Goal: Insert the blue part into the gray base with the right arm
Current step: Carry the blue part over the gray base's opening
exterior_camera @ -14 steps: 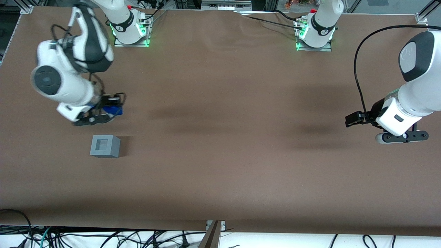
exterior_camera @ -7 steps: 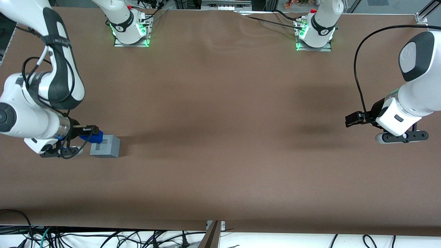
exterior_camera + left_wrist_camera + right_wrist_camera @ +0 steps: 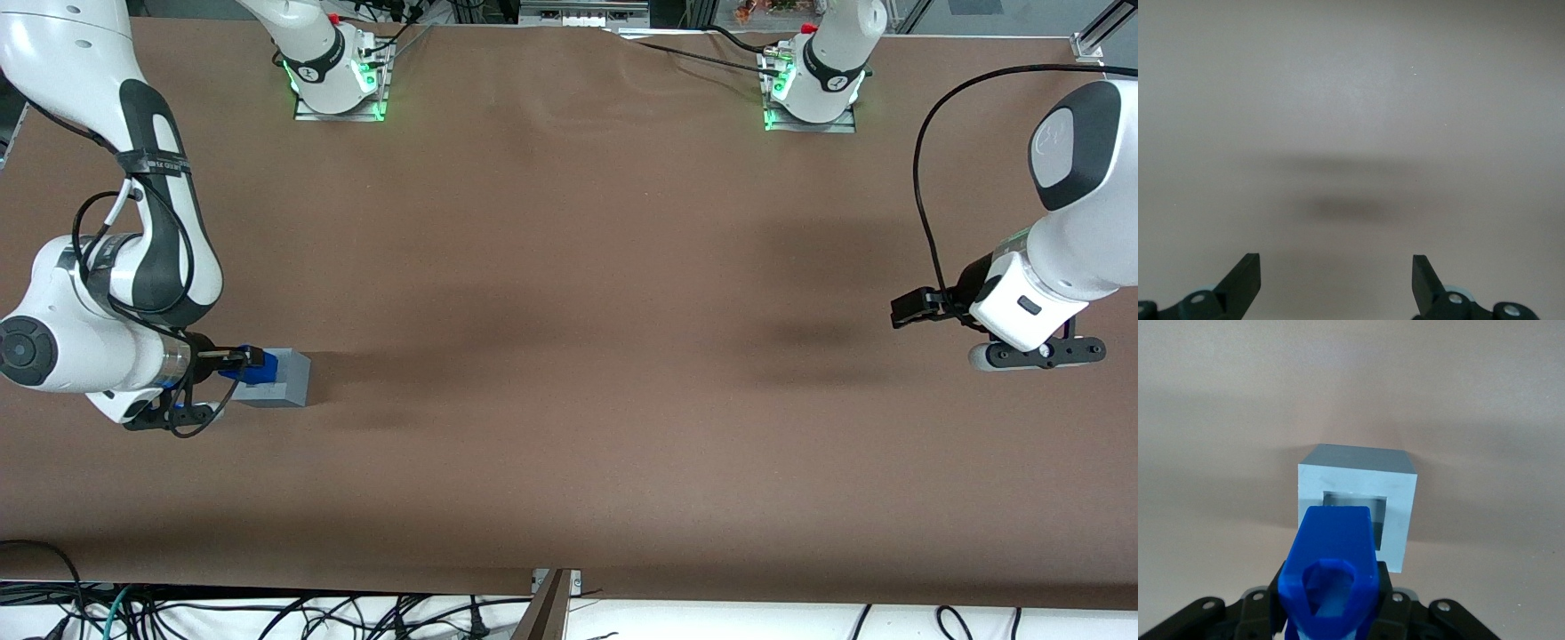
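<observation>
Right arm [image 3: 98, 347] low over the brown table [image 3: 569, 356] at its own end; gripper [image 3: 233, 360] pinching the blue part [image 3: 252, 367], held just above the gray base [image 3: 286, 378]; part's tip overlaps the base's square hole [image 3: 1355, 507], not yet seated.

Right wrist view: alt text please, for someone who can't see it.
The pincer, shut on the blue part, holds it just above the gray base, partly covering the square hole. The base sits on a plain brown table.

Blue part [image 3: 1331, 577]: glossy smooth plastic, in black gripper [image 3: 1331, 613]. Gray base [image 3: 1355, 510], just ahead: matt plastic. Table cover [image 3: 578, 356]: matt brown.
</observation>
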Controlling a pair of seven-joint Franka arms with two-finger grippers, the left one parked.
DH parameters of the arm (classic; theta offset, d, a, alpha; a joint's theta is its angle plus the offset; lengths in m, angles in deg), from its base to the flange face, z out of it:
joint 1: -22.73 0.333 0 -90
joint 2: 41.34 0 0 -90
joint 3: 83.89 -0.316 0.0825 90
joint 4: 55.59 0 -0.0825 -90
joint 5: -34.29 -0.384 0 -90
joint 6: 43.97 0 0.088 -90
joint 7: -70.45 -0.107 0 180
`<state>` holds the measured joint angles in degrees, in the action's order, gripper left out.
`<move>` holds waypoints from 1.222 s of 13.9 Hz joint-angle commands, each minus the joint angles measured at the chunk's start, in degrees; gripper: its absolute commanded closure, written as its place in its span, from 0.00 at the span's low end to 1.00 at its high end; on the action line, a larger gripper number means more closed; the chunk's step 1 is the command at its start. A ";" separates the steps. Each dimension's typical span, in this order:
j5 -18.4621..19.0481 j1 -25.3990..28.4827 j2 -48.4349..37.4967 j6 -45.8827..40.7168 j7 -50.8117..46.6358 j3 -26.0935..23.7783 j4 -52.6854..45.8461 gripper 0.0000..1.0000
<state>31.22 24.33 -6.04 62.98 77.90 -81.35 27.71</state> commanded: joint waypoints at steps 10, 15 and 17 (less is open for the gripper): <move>-0.18 -0.73 1.52 -0.60 1.25 -0.51 -1.65 1.00; 1.05 -0.73 1.08 -0.60 1.08 -0.51 -1.83 1.00; 1.14 -0.81 1.35 -0.51 1.08 -0.42 -1.83 1.00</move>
<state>31.76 24.24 -4.92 63.03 78.03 -81.34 26.78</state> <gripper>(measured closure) 0.498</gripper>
